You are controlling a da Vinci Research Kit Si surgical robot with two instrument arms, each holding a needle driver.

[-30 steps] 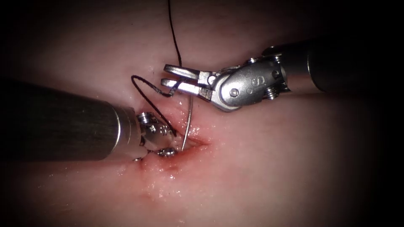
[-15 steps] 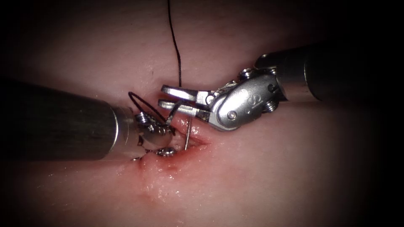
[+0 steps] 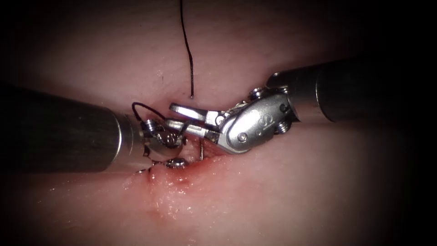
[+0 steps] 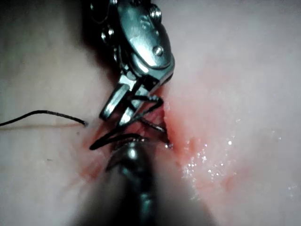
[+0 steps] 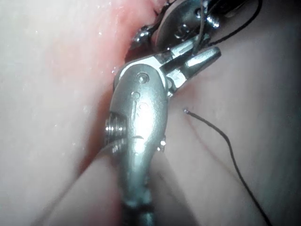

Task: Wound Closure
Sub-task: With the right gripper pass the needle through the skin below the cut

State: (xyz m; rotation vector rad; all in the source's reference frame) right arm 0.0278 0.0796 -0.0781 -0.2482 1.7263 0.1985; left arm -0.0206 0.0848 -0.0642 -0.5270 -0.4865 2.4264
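Tissue [image 3: 282, 191], right claw [image 3: 182, 116] gripping needle [image 3: 201, 152]

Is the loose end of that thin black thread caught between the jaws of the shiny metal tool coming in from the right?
No: the thin black thread's loose end is out of view, and the thread goes into the pale tissue, just above the shiny metal right tool.

Two grippers [image 3: 175, 116] [image 3: 175, 157], one needle [image 3: 201, 151], one thread [image 3: 185, 45], one tissue [image 3: 273, 191].

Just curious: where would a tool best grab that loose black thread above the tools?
Likely just above where the black thread enters the tissue, from the picture's right: that stretch lies alone over pale tissue, and the right tool, holding the steel needle, is nearest.
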